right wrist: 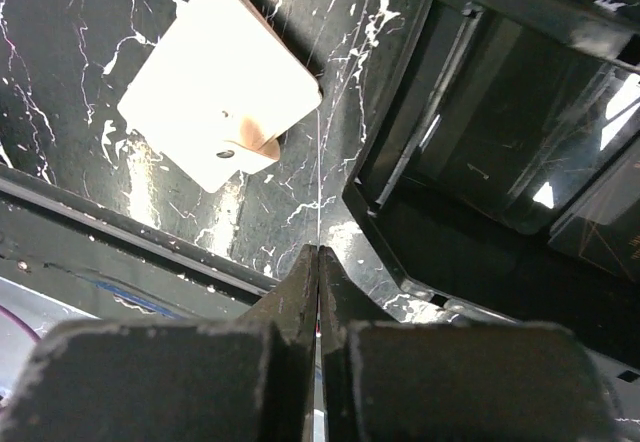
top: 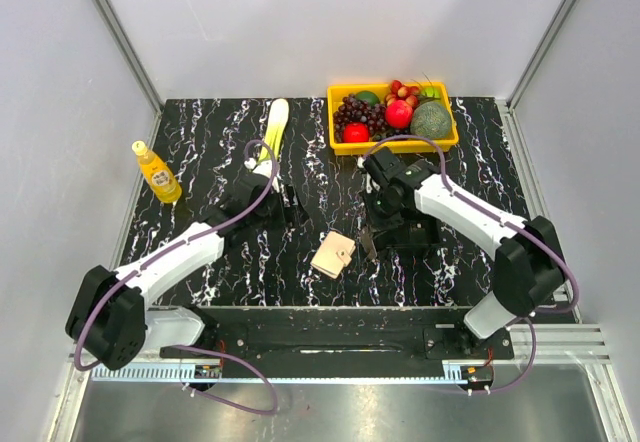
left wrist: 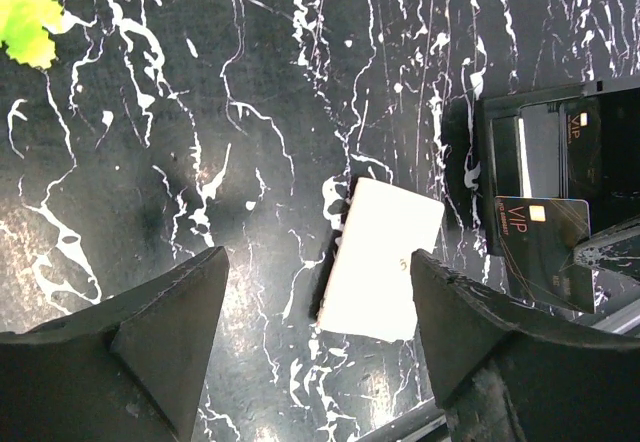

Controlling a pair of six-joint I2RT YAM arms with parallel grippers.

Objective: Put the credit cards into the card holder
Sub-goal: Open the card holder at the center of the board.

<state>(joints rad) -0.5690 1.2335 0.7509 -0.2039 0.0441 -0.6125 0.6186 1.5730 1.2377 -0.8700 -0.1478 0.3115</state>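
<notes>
The left tool [left wrist: 318,262] hangs spread wide over the beige folding card holder [left wrist: 385,257] on the black marbled desk [left wrist: 200,112]. The right tool [right wrist: 318,262] is pressed together.

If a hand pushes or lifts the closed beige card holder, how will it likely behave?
The card holder lies flat on the table, so it probably slides rather than tips or rolls. Its clasp tab looks fastened, so it likely stays folded when lifted.
</notes>
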